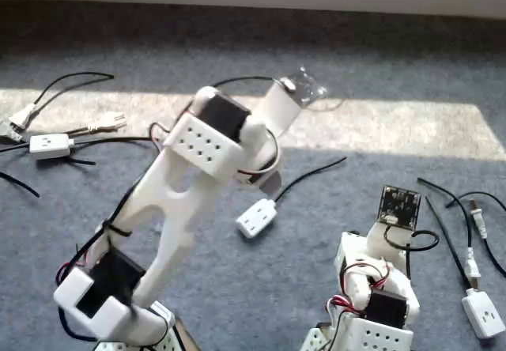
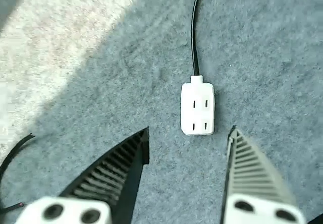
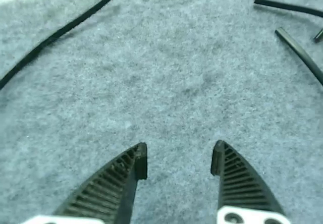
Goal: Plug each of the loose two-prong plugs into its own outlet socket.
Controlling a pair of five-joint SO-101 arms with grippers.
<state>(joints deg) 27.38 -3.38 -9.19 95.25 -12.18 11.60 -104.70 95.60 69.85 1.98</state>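
Directly above the boxy white outlet socket [image 2: 197, 108] on fuzzy grey carpet [image 2: 262, 57], the left gripper [image 2: 190, 131] gapes wide, empty; the right gripper [image 3: 180, 145], seemingly well aside, likewise.

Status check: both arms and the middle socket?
Left end effector open, empty, aimed at the middle socket. Slots vacant, no plug in. Right end effector open over carpet. Nothing in the way; cord trails off.
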